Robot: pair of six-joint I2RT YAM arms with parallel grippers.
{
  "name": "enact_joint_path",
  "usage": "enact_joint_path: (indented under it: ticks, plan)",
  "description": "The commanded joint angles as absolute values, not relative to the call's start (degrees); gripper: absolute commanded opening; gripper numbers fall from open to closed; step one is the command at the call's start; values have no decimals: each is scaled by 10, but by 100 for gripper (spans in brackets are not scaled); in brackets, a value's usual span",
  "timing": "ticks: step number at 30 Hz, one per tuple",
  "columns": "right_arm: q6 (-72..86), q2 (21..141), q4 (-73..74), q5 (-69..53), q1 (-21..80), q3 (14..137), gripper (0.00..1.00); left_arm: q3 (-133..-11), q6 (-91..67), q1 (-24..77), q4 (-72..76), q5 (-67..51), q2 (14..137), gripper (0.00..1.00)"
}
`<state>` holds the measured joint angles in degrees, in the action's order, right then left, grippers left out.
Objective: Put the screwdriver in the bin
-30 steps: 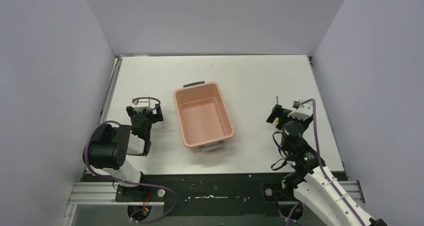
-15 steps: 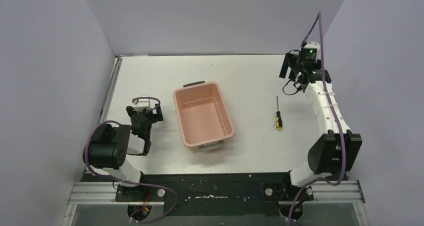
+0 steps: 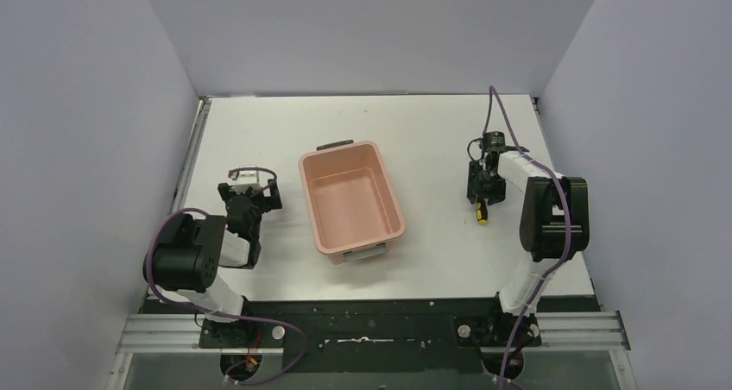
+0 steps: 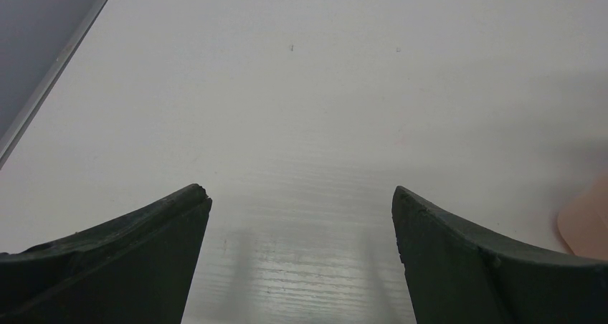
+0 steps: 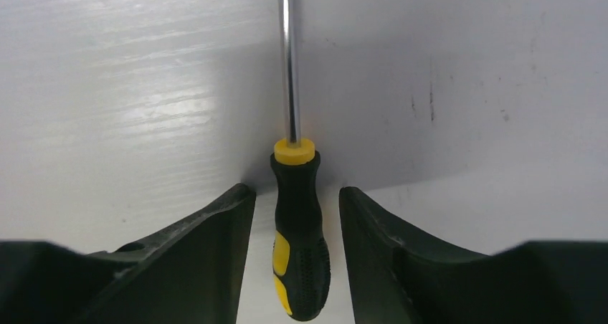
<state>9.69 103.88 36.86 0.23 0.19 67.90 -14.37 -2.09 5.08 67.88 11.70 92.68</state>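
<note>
We see the screwdriver lying flat on the white counter, right of the bin and well apart from it. Its shaft points toward the far wall and its black and yellow handle toward the arms. In the right wrist view the handle sits between the two fingers of the right tool. The jaws are parted only a little wider than the handle, with a thin strip of counter showing on each side, so we take it that nothing is gripped. From above, the right tool covers most of the screwdriver, and only the butt of the handle shows at its near side.

The bin stands near the middle of the counter, its dark grey handle at the far short end and a pale one at the near end.

The left tool is just beside the bin's left wall, low over the counter. In its own view the left tool is spread wide and holds nothing, and a corner of the bin shows at the right edge.
</note>
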Motion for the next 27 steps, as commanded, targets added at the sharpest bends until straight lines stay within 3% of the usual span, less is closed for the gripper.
enact_joint_path:
  ticks: [1,4,5,19,23,27]
  plan:
    - [83,1064,336,25,-16,672,36,-146,-15,47,693,112,922,97]
    - [70,1079,356,24,-16,694,5,-145,-16,47,693,112,923,97]
    - [66,1078,367,23,-16,706,0,-145,-15,47,693,112,922,97]
    - [108,998,656,-4,29,1070,0,-145,-15,47,693,112,922,97]
    - [156,1003,693,6,94,1166,0,-145,-15,47,693,111,923,97]
    - [197,998,650,-37,223,1198,0,-145,-15,47,693,111,923,97]
